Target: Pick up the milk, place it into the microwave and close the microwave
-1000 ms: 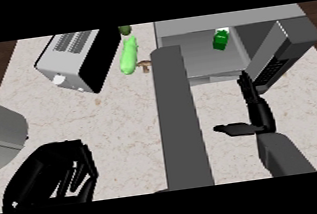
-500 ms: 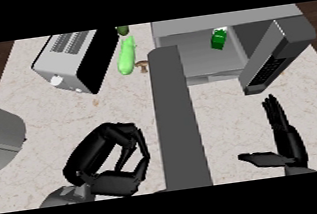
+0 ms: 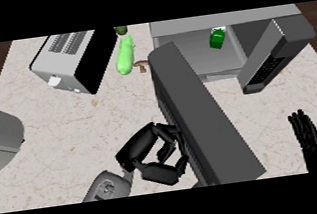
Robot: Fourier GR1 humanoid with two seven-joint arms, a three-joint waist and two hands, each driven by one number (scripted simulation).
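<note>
Since the milk carton (image 3: 218, 38) sits inside the microwave (image 3: 203, 23), only the open door (image 3: 204, 123) remains. Left hand (image 3: 156, 152), curled and empty, is against its outer face: push near the free edge. Right hand (image 3: 314, 144) rests flat open, lower right.

readable text: none, lol | milk carton (image 3: 217, 38): plain green, label too small to make out | microwave keypad (image 3: 267, 70): buttons just dark blobs, no digits legible | toaster (image 3: 73, 59): no legible brand
</note>
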